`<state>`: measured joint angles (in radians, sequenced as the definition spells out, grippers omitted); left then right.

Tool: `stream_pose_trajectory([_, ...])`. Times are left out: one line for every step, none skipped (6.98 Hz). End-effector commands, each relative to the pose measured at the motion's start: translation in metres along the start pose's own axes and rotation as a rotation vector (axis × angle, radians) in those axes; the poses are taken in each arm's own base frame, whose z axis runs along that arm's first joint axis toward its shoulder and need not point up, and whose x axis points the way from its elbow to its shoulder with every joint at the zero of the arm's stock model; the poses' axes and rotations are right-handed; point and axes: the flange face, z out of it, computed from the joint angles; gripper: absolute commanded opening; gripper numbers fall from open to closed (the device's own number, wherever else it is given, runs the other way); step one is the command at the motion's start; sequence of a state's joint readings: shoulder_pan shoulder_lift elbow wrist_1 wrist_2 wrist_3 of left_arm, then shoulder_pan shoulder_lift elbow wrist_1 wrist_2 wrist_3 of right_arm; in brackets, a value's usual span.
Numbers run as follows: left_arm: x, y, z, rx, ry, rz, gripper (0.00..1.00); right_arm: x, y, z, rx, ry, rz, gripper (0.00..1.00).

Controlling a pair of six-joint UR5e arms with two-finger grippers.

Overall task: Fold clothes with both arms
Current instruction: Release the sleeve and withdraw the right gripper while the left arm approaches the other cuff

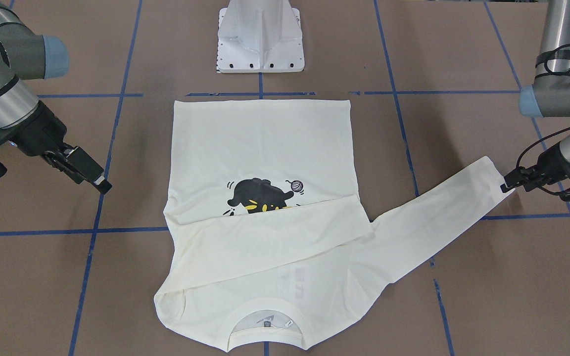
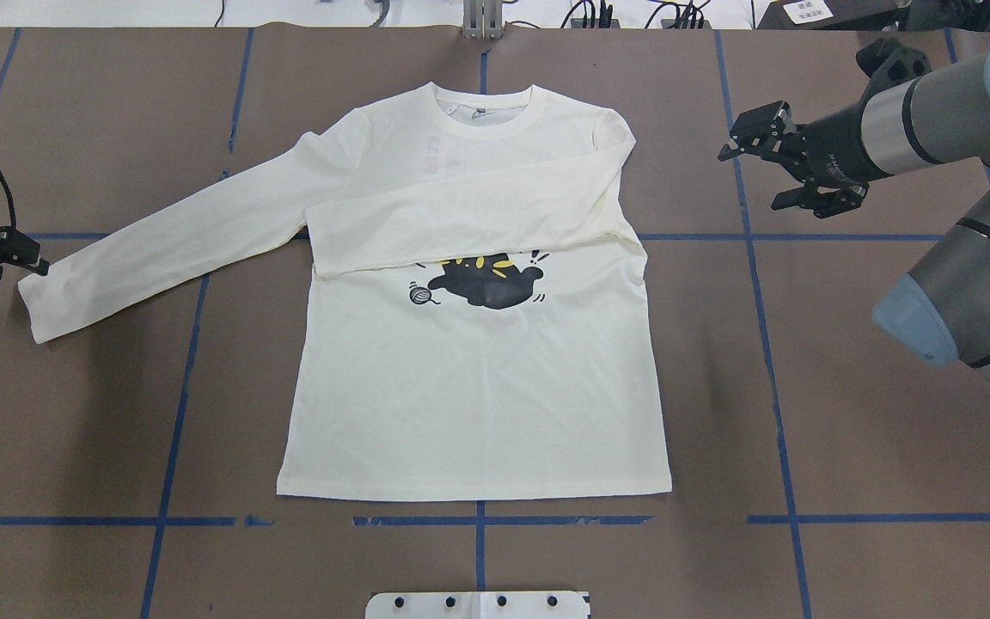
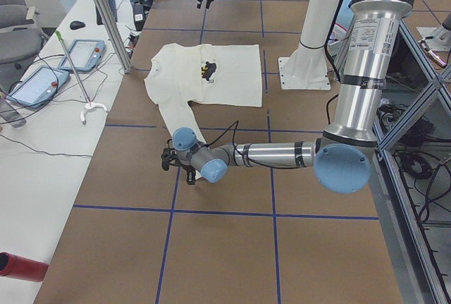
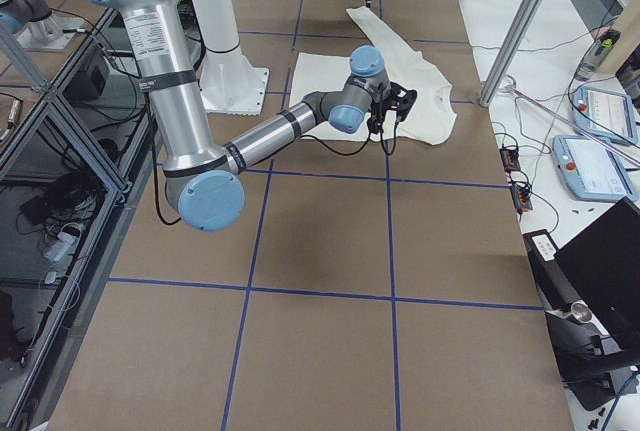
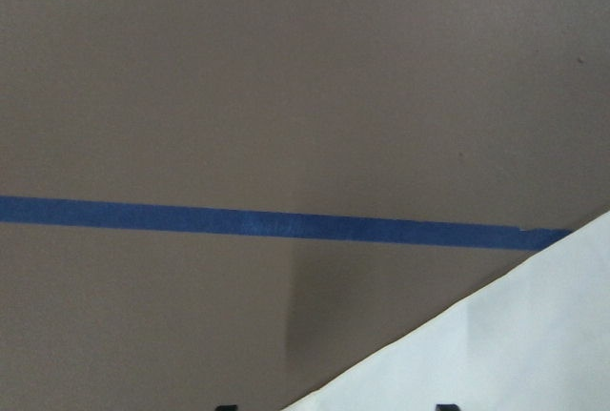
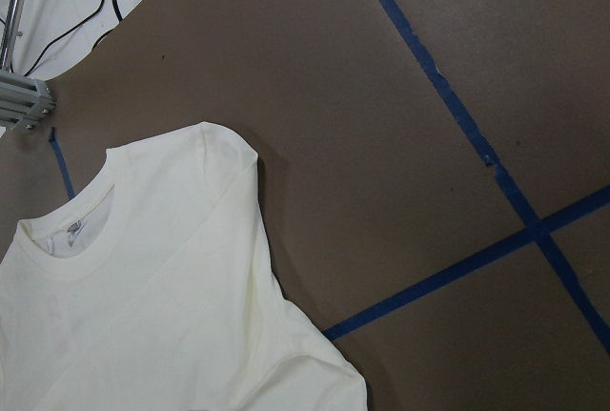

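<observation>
Left claw (image 2: 31,262): low at the far left of the worktop (image 2: 847,387), tips right at the cuff (image 2: 35,309) of the outstretched sleeve (image 2: 177,232). The wrist view shows two finger ends set apart with cloth running in between them, so it reads as spread, not pinching yet. Whether it touches the cuff can't be told. T-shirt (image 2: 478,387) lies flat mid-worktop, print side up, with the collar (image 2: 482,116) on the far side from the robot and the hem toward its base. The other sleeve (image 2: 469,215) lies folded across the chest, covering the top of the cat print (image 2: 486,284). Right claw (image 2: 751,176) hangs above bare worktop, near the shirt's right shoulder but apart from it, jaws parted and empty. Judgement: one sleeve is folded and the long one comes next. The fabric is a thin knit, light and limp with no stiffness, so it will sag off any single grip point and drag on the brown surface. Best hold is the cuff end, both layers pinched, since the doubled hem there gives the most bite. Carry it low across the chest. The body fold would then want shoulder or hem corners, one per claw. Risk: catching only the top layer, or pulling the body askew.
</observation>
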<state>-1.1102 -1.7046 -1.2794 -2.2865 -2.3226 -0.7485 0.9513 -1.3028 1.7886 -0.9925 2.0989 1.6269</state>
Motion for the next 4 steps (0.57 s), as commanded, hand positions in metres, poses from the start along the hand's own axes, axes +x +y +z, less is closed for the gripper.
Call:
stream_pose_trajectory([-0.0014,0.0038,0.0132,-0.019,-0.005,0.005,0.75,-0.0022,0.0011,0.0017,-0.001,-0.001,-0.003,1.0])
stream_pose_trajectory([0.0024,0.0032,0.0121,-0.017,-0.002,0.008,0.53,-0.0035,0.0024,0.0016,-0.002,-0.003,-0.005,1.0])
stream_pose_trajectory([0.0019,0.0027,0.0128,-0.018,-0.003,0.006,0.14,-0.0035,0.0024,0.0016,-0.002,-0.003,-0.004,1.0])
stream_pose_trajectory([0.0037,0.0025,0.0116,-0.017,-0.002,0.007,0.0,-0.0049,0.0036,0.0014,-0.004,-0.005,-0.005,1.0])
